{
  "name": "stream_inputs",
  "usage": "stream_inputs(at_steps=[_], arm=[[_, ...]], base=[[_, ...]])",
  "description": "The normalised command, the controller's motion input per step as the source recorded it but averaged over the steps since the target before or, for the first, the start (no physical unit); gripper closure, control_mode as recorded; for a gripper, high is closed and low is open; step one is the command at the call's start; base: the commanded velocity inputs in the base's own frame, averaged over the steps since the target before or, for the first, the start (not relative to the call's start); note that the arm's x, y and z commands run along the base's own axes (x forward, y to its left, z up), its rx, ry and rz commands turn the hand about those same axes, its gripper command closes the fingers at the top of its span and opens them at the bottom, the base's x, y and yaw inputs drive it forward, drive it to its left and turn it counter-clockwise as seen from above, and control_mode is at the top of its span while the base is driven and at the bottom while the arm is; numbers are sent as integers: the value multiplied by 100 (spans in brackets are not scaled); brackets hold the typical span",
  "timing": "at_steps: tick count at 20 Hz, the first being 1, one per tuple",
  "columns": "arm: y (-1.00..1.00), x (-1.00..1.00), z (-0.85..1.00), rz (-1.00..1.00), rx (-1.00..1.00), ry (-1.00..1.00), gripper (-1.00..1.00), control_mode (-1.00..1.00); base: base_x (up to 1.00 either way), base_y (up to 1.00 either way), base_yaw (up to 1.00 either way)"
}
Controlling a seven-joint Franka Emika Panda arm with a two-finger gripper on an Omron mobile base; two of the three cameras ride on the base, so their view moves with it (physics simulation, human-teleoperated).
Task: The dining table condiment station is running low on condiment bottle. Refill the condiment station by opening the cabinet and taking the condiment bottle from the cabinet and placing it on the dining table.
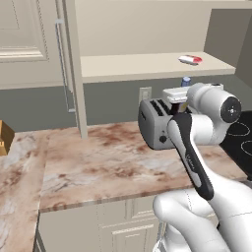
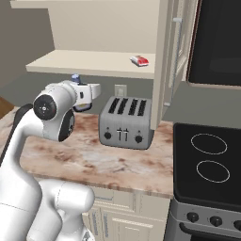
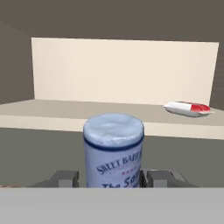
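Up close, the hand view shows the condiment bottle [image 3: 113,151], pale-capped and labelled, upright between the gripper [image 3: 113,178] fingers, seemingly clamped; the base views show just its blue cap [image 1: 186,81] near the toaster [image 2: 125,123], below the cabinet [image 2: 94,63] shelf holding a red-and-white packet [image 3: 188,108].

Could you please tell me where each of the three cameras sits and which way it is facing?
Left base view: behind the arm's left, facing the counter; arm at lower right.
Right base view: behind its right, facing the toaster and stove; arm at lower left.
Hand view: on the hand, facing the open cabinet; gripper around the condiment bottle.
All three share the red-and-white packet on the shelf.
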Motion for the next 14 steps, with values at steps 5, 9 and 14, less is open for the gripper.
stream_inputs(at_steps=[5,9,14], arm=[[0,0,0,0,0,0,100,-100],[0,0,0,0,0,0,100,-100],[0,-14,0,0,0,1,100,100]], base=[[0,0,0],[0,0,0],[-49,0,0]])
